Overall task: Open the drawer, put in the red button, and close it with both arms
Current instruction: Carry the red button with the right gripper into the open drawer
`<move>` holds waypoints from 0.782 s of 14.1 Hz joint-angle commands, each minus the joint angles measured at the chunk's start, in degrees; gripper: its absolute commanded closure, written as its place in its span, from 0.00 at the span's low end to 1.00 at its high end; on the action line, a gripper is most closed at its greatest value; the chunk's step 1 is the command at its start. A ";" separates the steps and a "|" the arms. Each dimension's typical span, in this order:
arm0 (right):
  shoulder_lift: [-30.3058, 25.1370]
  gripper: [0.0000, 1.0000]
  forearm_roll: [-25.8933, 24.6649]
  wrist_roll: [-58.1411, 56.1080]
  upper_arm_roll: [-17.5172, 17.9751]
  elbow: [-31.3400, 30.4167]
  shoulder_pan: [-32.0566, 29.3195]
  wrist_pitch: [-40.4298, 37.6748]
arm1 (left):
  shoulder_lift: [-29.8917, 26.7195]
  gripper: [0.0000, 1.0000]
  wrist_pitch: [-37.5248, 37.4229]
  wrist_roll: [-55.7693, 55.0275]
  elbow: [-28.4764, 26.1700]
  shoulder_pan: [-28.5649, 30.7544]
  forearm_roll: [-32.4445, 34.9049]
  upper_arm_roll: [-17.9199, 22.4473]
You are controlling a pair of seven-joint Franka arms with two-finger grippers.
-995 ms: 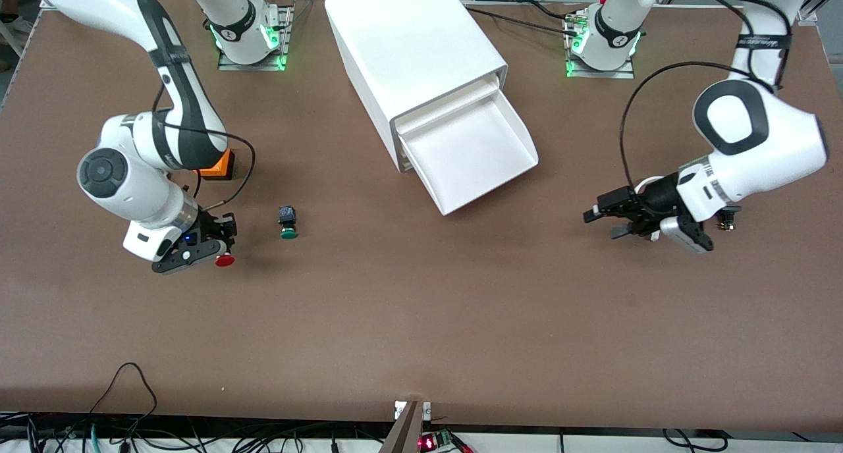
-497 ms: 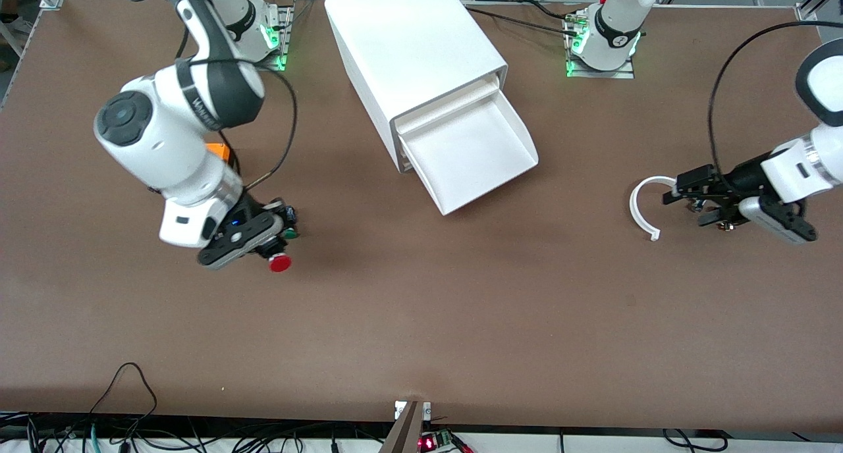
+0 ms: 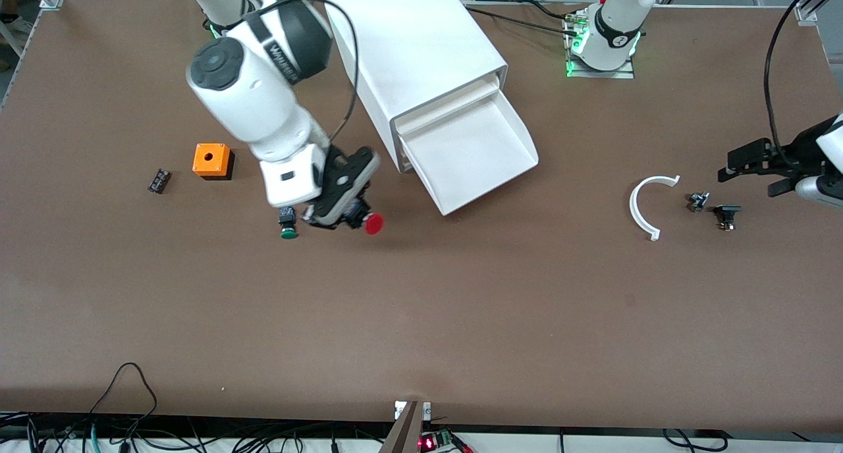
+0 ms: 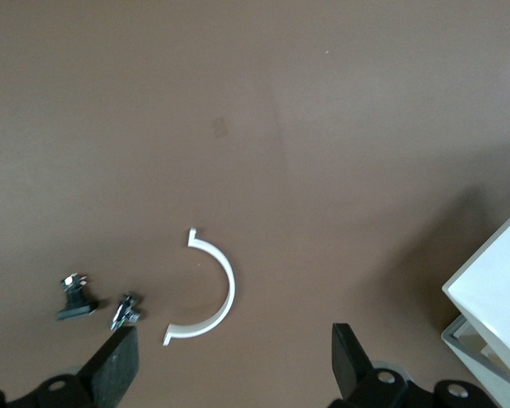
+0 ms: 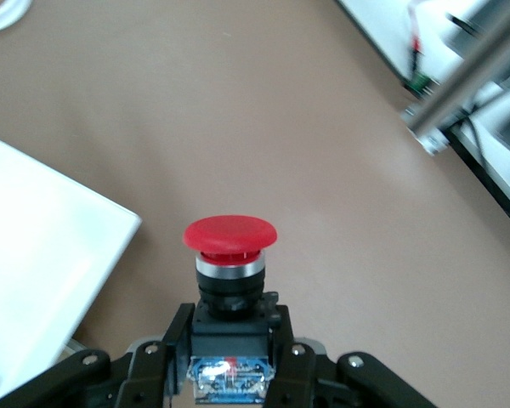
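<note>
Transport step: right claw pinches the red button above the counter, at about 8 o'clock of the open drawer, and must next carry it over the tray and release; left claw waits, spread, above the counter's left-arm end.

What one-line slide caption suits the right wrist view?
Right gripper grips the red button above the table, near the open drawer.

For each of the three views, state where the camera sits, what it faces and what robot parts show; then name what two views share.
Front: high across the table, facing both arms, open drawer, right gripper holding red button.
Left wrist: looks down past open left gripper at white half ring.
Right wrist: its fingers clamp the button.
Shared: front and left wrist views both show the ring.
</note>
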 commanded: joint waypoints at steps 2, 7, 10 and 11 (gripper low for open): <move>4.36 0.72 -4.26 -6.22 -0.09 5.33 6.60 -1.75 | 0.67 0.00 -3.38 -4.48 4.41 -0.67 7.90 -0.86; 13.84 0.72 -8.41 -16.59 -0.27 20.43 15.39 -14.64 | 0.76 0.00 -3.38 -9.14 4.59 -1.38 12.05 -1.57; 15.44 0.72 -13.31 -17.83 -0.27 22.04 18.74 -17.91 | 0.84 0.00 -3.38 -9.15 4.59 -1.38 11.97 -1.65; 16.05 0.72 -14.20 -19.75 -0.27 22.04 19.18 -18.71 | 0.84 0.00 -3.30 -9.15 4.59 -1.38 11.96 -1.65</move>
